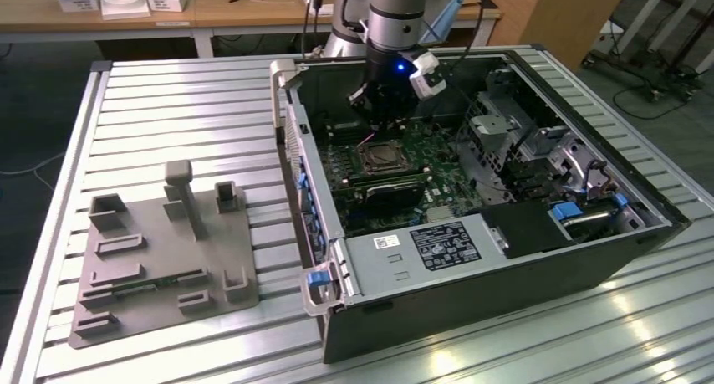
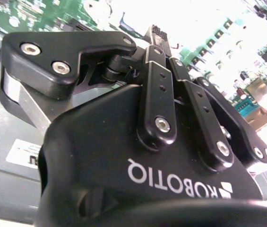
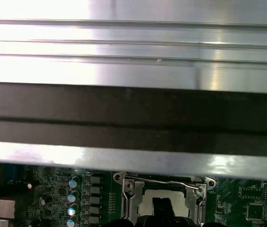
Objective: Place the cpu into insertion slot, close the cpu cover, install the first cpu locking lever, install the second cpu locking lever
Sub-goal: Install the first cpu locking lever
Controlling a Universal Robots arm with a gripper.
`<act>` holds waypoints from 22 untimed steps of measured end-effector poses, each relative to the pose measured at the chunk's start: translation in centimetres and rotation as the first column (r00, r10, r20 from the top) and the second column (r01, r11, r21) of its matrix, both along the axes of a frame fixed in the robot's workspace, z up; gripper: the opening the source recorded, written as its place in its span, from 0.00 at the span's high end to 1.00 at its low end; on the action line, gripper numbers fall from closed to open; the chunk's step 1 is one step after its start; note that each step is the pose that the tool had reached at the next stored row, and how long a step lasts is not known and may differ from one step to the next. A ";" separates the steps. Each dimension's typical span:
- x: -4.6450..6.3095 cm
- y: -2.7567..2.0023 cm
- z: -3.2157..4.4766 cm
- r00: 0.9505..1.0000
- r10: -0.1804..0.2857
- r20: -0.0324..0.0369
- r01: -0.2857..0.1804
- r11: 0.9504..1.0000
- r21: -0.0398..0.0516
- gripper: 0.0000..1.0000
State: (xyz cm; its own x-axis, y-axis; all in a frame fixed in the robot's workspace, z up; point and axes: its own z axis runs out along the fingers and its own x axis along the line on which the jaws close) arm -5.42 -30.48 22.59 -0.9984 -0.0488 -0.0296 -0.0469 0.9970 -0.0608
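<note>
In the exterior view my gripper [image 1: 383, 123] hangs inside the open computer case, just above the cpu socket on the green motherboard. The cpu [image 1: 385, 157] shows as a pale tan square in the socket, with the silvery cpu cover [image 1: 366, 161] lying flat around it. In the first wrist view the cover [image 3: 132, 201] frames the pale cpu [image 3: 145, 204]. A thin wire locking lever [image 3: 164, 181] runs along the socket's edge. The dark fingers [image 3: 161, 210] sit over the socket's middle. In the second wrist view the gripper [image 2: 160, 35] has its fingers side by side, shut, with nothing seen between them.
The case's side wall [image 1: 296, 150] and its metal rim [image 3: 133, 161] stand close to the socket. A labelled grey box [image 1: 446, 243] and drive cages [image 1: 524, 141] fill the case's other end. A grey fixture plate [image 1: 167, 258] lies on the slatted table at the exterior view's left.
</note>
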 end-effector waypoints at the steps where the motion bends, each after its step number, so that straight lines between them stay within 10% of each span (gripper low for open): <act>1: -0.3 0.00 0.00 1.000 0.000 0.000 0.000 1.000 0.000 0.90; 7: -1.2 0.05 0.01 1.000 0.000 0.001 0.000 1.000 0.008 0.90; 11: -1.2 0.41 -0.08 1.000 0.000 0.001 0.000 0.999 0.051 0.90; 22: -1.0 0.77 -0.65 1.000 0.000 0.001 0.000 0.998 0.068 0.90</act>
